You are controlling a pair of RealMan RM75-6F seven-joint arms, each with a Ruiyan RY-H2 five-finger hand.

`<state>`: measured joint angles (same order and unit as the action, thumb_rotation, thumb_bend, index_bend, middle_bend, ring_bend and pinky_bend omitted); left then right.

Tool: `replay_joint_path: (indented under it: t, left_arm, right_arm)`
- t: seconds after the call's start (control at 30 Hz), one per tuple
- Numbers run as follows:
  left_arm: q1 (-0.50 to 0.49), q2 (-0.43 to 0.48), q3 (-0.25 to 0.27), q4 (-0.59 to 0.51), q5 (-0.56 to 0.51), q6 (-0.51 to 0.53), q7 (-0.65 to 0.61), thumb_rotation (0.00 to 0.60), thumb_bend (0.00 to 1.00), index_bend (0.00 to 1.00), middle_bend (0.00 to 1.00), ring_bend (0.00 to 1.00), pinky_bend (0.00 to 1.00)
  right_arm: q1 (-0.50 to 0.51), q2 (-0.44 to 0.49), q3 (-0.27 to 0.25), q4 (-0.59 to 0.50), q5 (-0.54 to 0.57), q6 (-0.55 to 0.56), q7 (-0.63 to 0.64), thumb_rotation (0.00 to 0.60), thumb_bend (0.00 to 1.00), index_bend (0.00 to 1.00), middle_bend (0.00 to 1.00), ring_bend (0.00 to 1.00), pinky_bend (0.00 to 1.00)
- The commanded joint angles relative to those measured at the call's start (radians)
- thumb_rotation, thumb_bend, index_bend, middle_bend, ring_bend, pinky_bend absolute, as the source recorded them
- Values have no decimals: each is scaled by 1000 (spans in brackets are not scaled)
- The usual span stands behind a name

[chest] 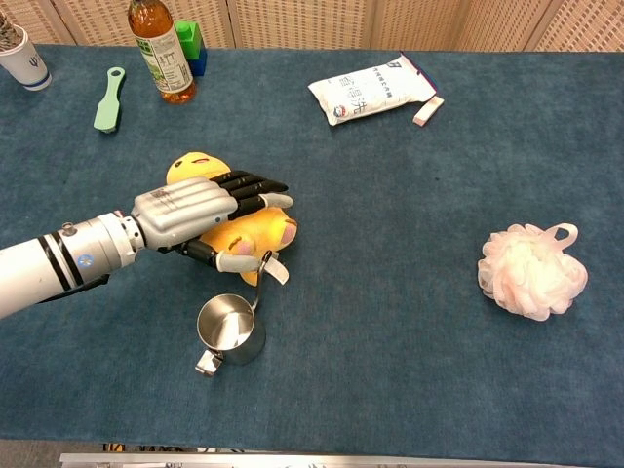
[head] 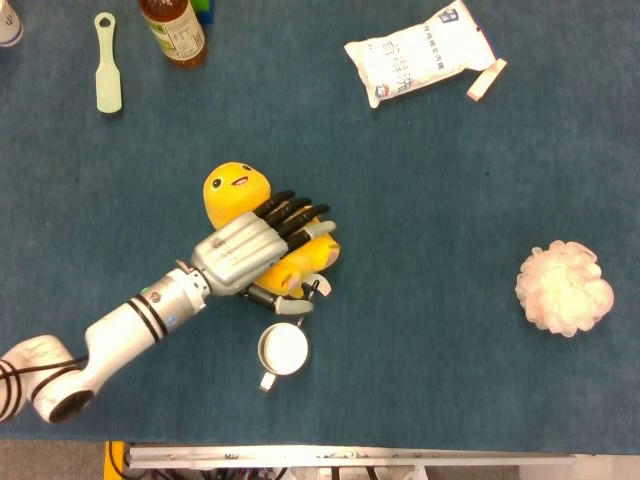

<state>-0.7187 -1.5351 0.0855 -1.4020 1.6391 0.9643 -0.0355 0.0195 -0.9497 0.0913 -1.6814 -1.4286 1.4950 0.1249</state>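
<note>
A yellow plush toy (head: 235, 190) with a smiling face lies on the blue table (head: 430, 200), left of the middle. My left hand (head: 250, 252) lies over its body, fingers draped across the top and thumb at the near side, still open. In the chest view the same left hand (chest: 195, 210) covers the plush toy (chest: 195, 168) so that only the head and a bit of the body show. A tag hangs from the toy toward a small steel cup (head: 283, 348) just in front. My right hand is in neither view.
A pink bath pouf (chest: 531, 270) sits at the right. A white packet (chest: 370, 90) and a small pink piece (chest: 427, 110) lie at the back. A tea bottle (chest: 161, 54), green brush (chest: 110, 97), toy blocks (chest: 192, 44) and paper cup (chest: 19, 58) stand at the back left.
</note>
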Motion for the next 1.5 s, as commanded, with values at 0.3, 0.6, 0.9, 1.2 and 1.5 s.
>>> replay_joint_path:
  t: [0.3,0.6,0.9,1.2,1.5]
  left_arm:
    - [39,79,7,-68,10,72,14,0,0,55,4,0,0]
    - [4,12,-43,-29,-9,48,-113,0,0,55,7,0,0]
    - [-19,-45,-40,26,-13,2,-88,0,0,55,7,0,0]
    - [-4,-26,-9,9,-5,0,-4,0,0,55,7,0,0]
    - [24,45,24,-54,18,39,37,0,0,55,10,0,0]
  right_arm:
    - [6,-6,2,-3,-4,-5,-6,600,44,38,263,117,232]
    - [-1,-4,1,6,3,-1,5,600,45,38,263,117,232]
    - [-8,-4,1,19,9,1,22,600,44,38,263,118,232]
    - [-4,-7,5,22,5,-2,26,600,44,38,263,117,232]
    - [-2,-7,5,12,-3,2,20,600,44,38,263,117,232]
